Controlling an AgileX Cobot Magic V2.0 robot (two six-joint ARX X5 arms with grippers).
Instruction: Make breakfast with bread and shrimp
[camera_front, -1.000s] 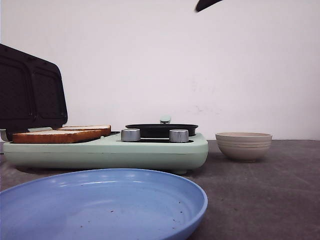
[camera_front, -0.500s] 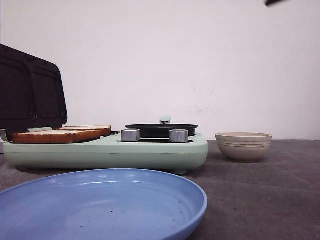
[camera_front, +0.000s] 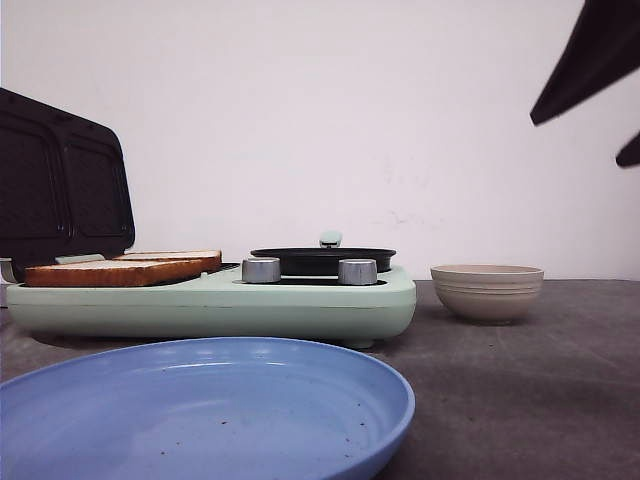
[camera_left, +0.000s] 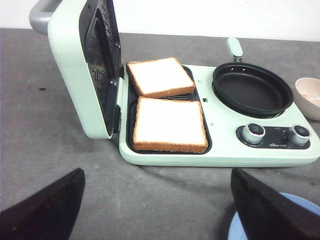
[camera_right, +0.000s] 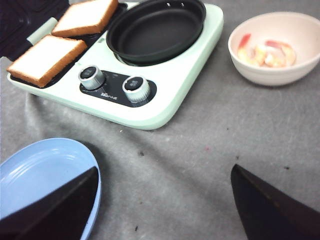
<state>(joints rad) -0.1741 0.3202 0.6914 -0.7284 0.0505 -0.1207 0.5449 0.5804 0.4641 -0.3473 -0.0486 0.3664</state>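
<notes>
Right gripper (camera_right: 160, 210) wide open, empty, above table between plate (camera_right: 40, 170) and shrimp (camera_right: 265, 50) at 1 o'clock; now lower than before.

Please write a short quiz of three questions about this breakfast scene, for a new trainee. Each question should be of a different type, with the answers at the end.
1. True or false: the shrimp lie in the black pan.
2. How many slices of bread sit on the grill plate beside the open lid?
3. Multiple choice: what is the blue plate holding? A) shrimp B) bread C) no food

Key:
1. False. The shrimp are in the beige bowl; the pan holds nothing.
2. Two, side by side.
3. C. Both the left tool and the right tool are open and hold nothing.
</notes>
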